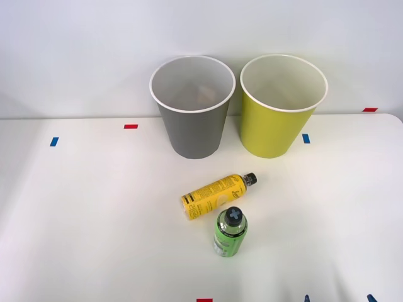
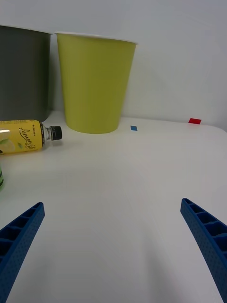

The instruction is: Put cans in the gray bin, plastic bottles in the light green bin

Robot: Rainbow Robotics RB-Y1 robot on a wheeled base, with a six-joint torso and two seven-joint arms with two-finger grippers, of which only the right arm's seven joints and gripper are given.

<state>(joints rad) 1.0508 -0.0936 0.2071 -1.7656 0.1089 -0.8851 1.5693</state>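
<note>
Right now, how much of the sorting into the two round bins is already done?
No bottle is binned yet. The yellow-label plastic bottle lies on its side and the green-label plastic bottle stands on the white table, outside the lime-green bin. The right gripper is open, holding nothing. Both bottles remain.

Soft, even light falls from above on the white table point(image 1: 94, 220), which reads bright with no hard glare. The round gray bin with a white rim point(image 1: 192, 119) and the round yellow-green bin with a white rim point(image 1: 277, 116) cast only faint, short shadows at their bases. The lying yellow-labelled plastic bottle point(image 1: 214, 196) and the green-labelled plastic bottle point(image 1: 230, 233) appear sharp. In the wrist view, the blue ribbed fingers point(image 2: 208, 239) at the corners look slightly soft.
</note>
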